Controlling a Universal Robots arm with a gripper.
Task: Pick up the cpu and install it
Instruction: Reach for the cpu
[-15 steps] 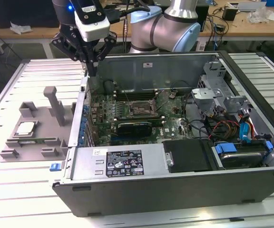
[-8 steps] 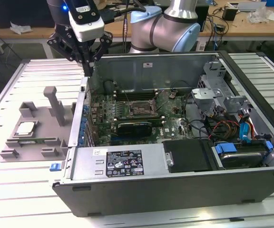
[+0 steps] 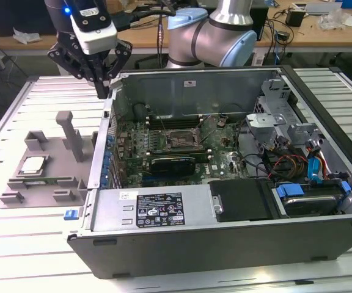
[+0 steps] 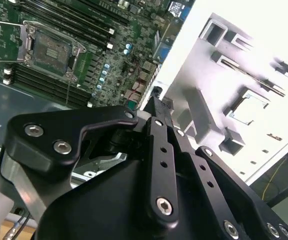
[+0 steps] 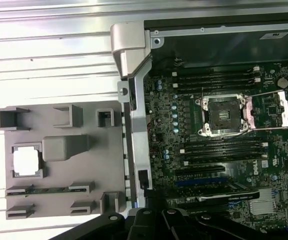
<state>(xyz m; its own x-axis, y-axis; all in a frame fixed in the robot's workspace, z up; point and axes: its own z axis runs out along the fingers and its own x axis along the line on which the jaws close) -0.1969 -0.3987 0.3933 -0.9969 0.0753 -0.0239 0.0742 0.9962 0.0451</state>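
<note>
The pickup has not begun. In the exterior view the gripper (image 3: pixel 105 91) hangs above the far left wall of the open computer case (image 3: pixel 194 82), its jaws clenched on nothing. The cpu (image 3: pixel 33 163) lies flat in its pocket on the grey tray (image 3: pixel 57 166), on the surface (image 3: pixel 17 97) at the exterior view's left, well apart from the gripper. A grasp would likely need the jaws released and brought over that pocket. The first wrist view looks straight down on the cpu (image 5: pixel 25 162) and the bare, open socket (image 5: pixel 223 112) together. The exterior view alone shows how high the gripper hangs.
</note>
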